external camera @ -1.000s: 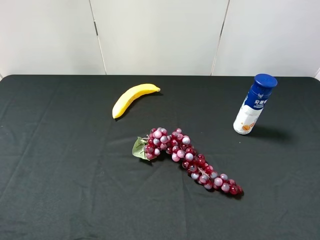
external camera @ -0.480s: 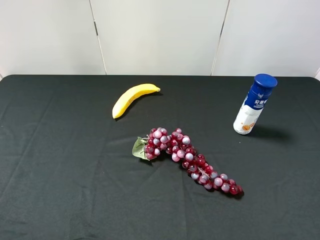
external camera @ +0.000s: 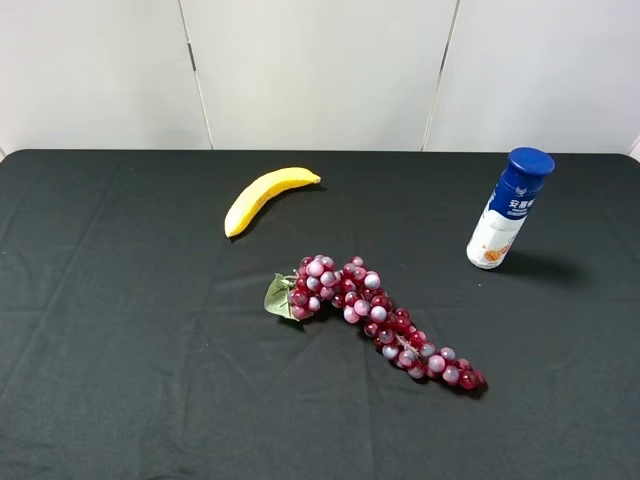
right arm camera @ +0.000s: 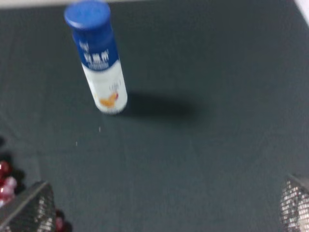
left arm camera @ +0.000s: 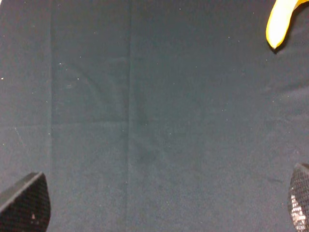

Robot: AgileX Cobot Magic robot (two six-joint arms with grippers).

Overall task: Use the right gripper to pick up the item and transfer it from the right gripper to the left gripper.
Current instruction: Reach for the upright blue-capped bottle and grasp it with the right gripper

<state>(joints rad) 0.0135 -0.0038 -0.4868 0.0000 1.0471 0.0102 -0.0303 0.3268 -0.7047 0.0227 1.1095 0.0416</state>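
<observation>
The slim white plastic bottle with blue cap (external camera: 508,210) stands upright at two o'clock on the black-clothed table (external camera: 120,300), untouched. The right claw (right arm camera: 161,208) and the left claw (left arm camera: 161,203) gape empty. The approach is in hand, I judge; next the right claw must straddle the bottle.

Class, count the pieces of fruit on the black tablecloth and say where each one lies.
2. The curved yellow banana lies at the back, left of centre. The long bunch of dark red grapes lies mid-table, nearer the front. Nothing appears hidden.
</observation>
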